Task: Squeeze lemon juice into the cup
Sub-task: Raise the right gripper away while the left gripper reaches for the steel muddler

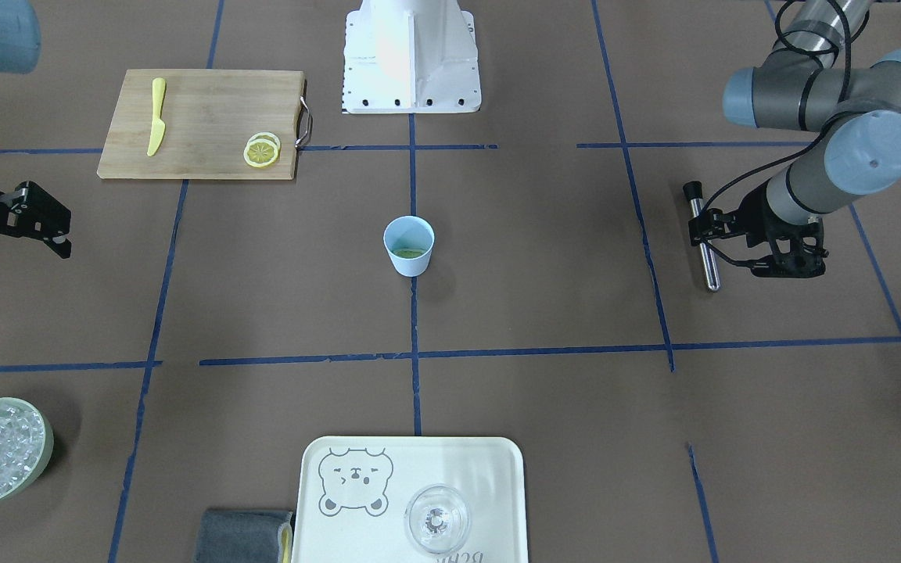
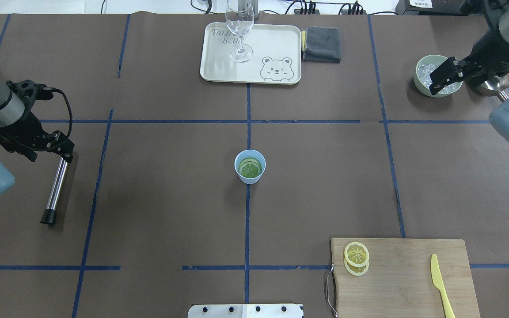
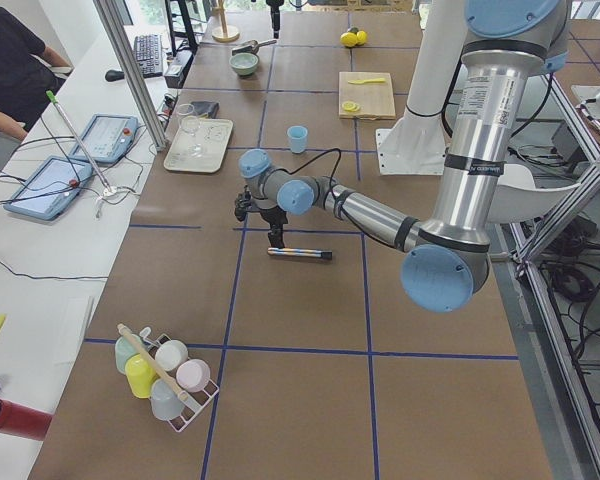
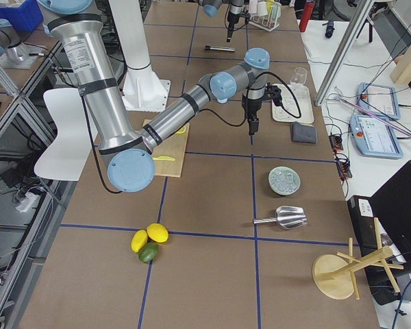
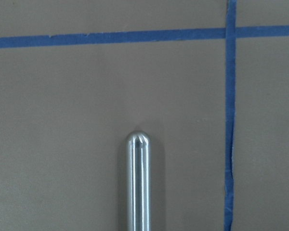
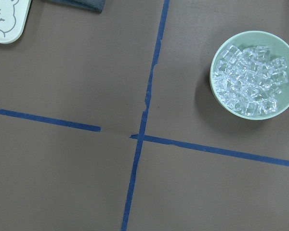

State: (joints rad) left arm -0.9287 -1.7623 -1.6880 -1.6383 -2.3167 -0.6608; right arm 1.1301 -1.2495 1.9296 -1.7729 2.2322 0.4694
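Observation:
The light-blue cup (image 2: 250,166) stands upright at the table's middle, also in the front view (image 1: 409,245). A green citrus slice lies in its bottom. Two yellow lemon slices (image 2: 356,258) lie overlapped on the wooden cutting board (image 2: 404,278), also in the front view (image 1: 262,150). My left gripper (image 2: 50,154) hovers open and empty over the upper end of a metal rod (image 2: 55,190) that lies on the table far to the cup's left. My right gripper (image 2: 444,79) is open and empty above the table beside the pale-green bowl of ice (image 2: 417,79), far from the lemon slices.
A yellow toy knife (image 2: 440,282) lies on the board's right part. A tray (image 2: 219,66) with a clear glass (image 2: 239,31) and a grey cloth (image 2: 321,44) sit at the far edge. A metal scoop (image 2: 495,84) lies beside the ice bowl.

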